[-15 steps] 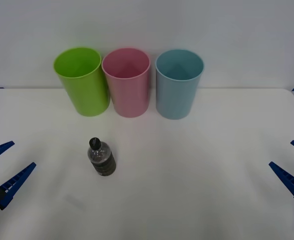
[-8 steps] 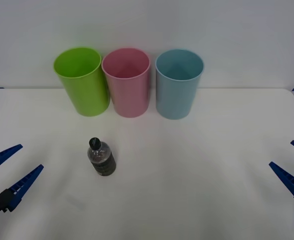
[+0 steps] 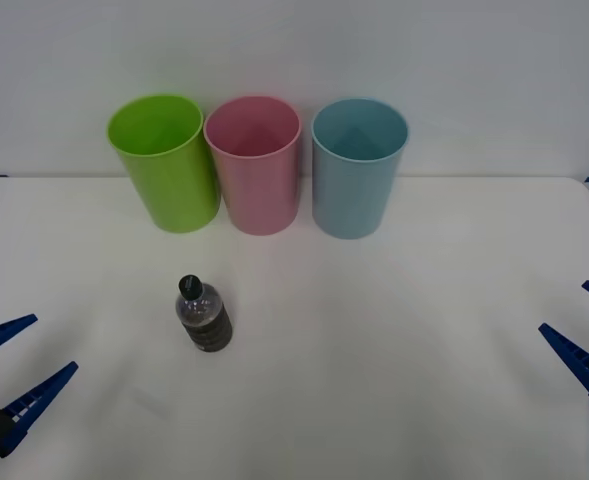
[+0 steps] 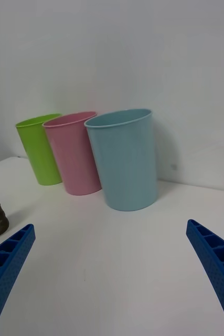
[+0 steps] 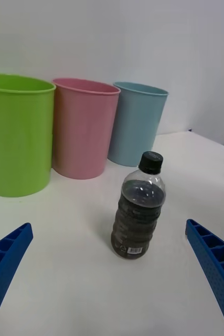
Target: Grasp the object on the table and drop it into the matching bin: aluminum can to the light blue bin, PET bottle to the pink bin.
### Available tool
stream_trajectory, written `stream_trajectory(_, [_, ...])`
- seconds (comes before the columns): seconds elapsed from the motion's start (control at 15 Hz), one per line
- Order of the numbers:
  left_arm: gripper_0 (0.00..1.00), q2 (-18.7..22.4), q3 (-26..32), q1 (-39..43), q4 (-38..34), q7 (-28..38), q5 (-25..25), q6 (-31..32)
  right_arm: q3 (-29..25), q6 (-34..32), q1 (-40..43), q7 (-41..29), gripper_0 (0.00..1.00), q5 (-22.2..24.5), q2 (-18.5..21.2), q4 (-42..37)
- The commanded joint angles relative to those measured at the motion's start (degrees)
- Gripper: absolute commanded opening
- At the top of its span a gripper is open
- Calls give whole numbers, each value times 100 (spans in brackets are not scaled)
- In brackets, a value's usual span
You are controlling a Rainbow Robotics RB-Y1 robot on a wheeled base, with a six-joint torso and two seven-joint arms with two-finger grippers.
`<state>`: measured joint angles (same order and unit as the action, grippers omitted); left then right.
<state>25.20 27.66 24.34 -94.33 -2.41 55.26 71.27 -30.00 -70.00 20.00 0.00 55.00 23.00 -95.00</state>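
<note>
**Bottle upright on the tabletop, both pincers spread at the near corners**

We saw the PET bottle (image 3: 204,319) standing upright on the white tabletop (image 3: 394,330), left of centre and well in front of the three bins. Its cap was black and a dark label wrapped its body; in the left wrist view the bottle (image 5: 138,210) showed a small patch of pale print low on the label, too small for us to read. No brand could be made out.

At the far edge of the tabletop, against the plain wall, the lime green bin (image 3: 164,160), the pink bin (image 3: 254,163) and the light blue bin (image 3: 358,165) stood in a row, mouths open upward. The green and pink ones were just beside each other; the blue one stood a little apart.

The left pincer (image 3: 22,362) hung at the near left corner, its blue ribbed fingers spread wide, holding nothing, with the bottle between them in its own wrist view. The right pincer (image 3: 586,333) sat at the near right edge, likewise spread and empty.

Bare tabletop lay around the bottle on every side, and the right half was open except for the blue bin at the back.
</note>
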Motion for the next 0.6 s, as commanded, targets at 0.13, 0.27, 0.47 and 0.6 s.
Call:
stream_trajectory(0.13, [100, 55, -15, 300, 2, -304, -42, 98, 0, 0, 0, 0, 100, 0, 0, 0])
stream_trajectory(0.27, [100, 55, -67, 467, 2, -673, -42, 98, 0, 0, 0, 0, 100, 0, 0, 0])
stream_trajectory(0.47, [100, 55, -173, 643, 11, -928, -42, 71, 0, 0, 0, 0, 100, 0, 0, 0])
stream_trajectory(0.6, [100, 47, -270, 687, 11, -954, -42, 1, 0, 0, 0, 0, 100, 0, 0, 0])
